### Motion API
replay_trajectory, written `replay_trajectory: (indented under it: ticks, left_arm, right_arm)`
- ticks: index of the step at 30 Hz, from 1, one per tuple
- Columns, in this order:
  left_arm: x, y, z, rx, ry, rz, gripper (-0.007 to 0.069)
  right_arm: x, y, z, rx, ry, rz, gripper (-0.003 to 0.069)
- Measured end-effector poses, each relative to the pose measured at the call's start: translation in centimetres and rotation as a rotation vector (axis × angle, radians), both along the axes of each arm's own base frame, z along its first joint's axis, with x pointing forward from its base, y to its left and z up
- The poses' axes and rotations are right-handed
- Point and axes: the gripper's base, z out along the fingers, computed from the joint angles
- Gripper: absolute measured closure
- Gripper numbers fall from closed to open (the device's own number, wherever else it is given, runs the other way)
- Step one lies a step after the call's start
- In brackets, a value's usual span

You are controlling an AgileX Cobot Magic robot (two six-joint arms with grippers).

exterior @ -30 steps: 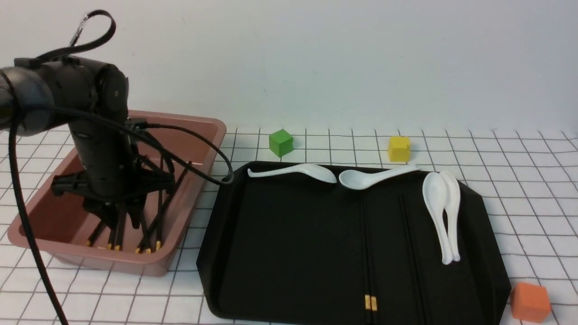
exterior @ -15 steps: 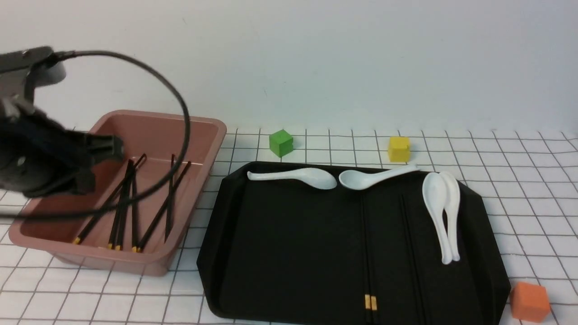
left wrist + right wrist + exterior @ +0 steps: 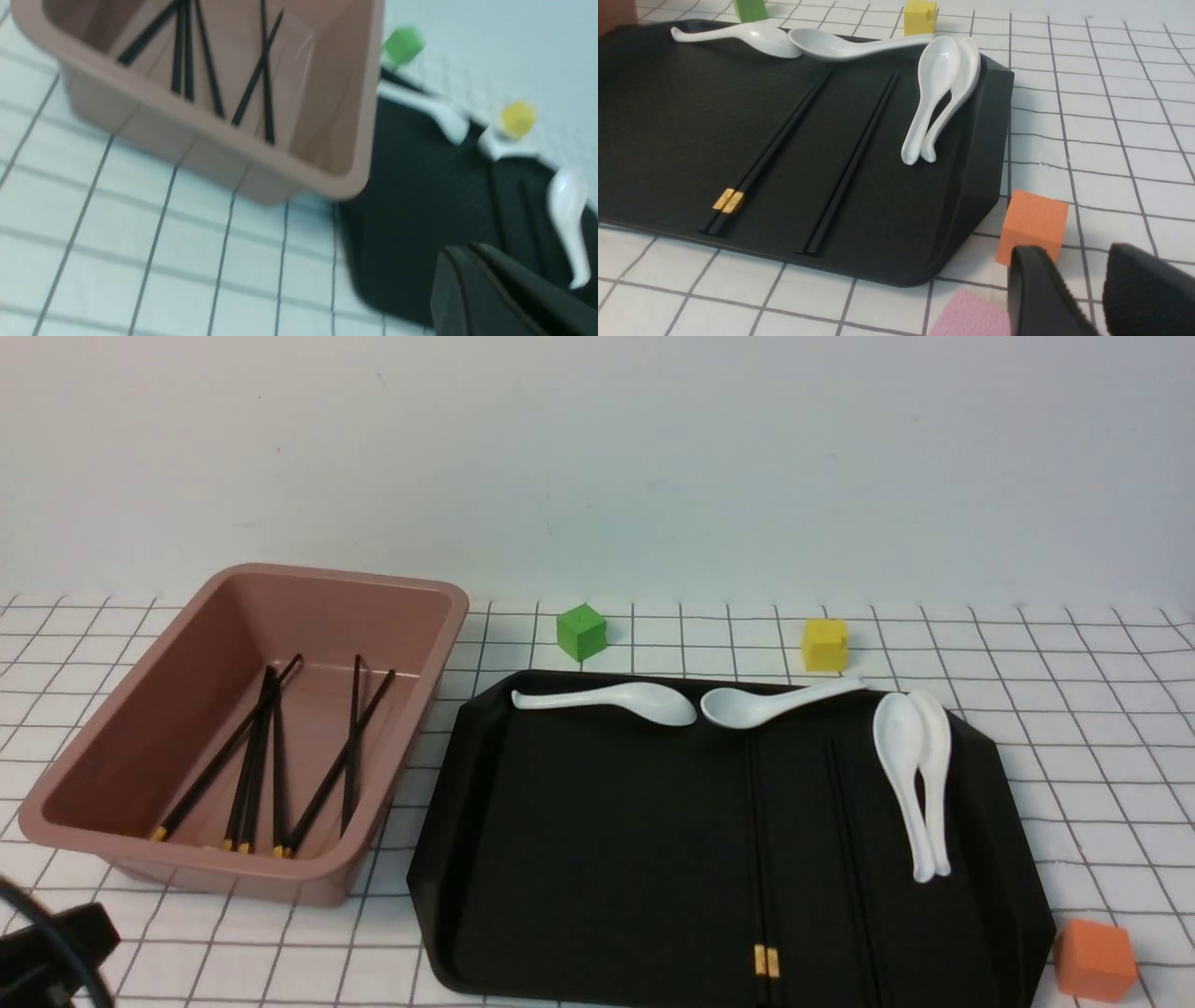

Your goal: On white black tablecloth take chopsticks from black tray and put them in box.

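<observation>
Gridded cloth (image 3: 653, 635) covered the table. Two pairs of chopsticks (image 3: 774, 144) lay flat on the tray (image 3: 668, 116), others already in the box (image 3: 233, 882). Thin, stiff, light and likely slick, they would best be pinched mid-length across both sticks. The left pincer (image 3: 469, 254), blurred, looked closed and empty; the right pincer (image 3: 1073, 256) gaped.

Pink-brown box (image 3: 168, 709), black tray (image 3: 597, 821), white gridded tablecloth (image 3: 1074, 709)
</observation>
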Motion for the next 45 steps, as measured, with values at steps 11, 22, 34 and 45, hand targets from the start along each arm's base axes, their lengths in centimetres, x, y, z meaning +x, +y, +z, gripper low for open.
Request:
replay_trajectory:
  ticks: [11,22,34,45]
  left_arm:
    - [-1.5,0.3,-0.1,-0.041,-0.115,0.008,0.0637]
    - [-1.5,0.3,-0.1,-0.041,-0.115,0.008,0.0636]
    - [-3.2,0.9,-2.0,0.077,-0.238,0.017,0.0634]
    - [-3.0,1.7,-7.9,0.262,-0.096,0.08,0.0624]
  right_arm:
    - [0.0,0.0,0.0,0.0,0.0,0.0,0.0419]
    - [0.0,0.0,0.0,0.0,0.0,0.0,0.0419]
    - [0.0,0.0,0.0,0.0,0.0,0.0,0.0419]
    - [0.0,0.0,0.0,0.0,0.0,0.0,0.0419]
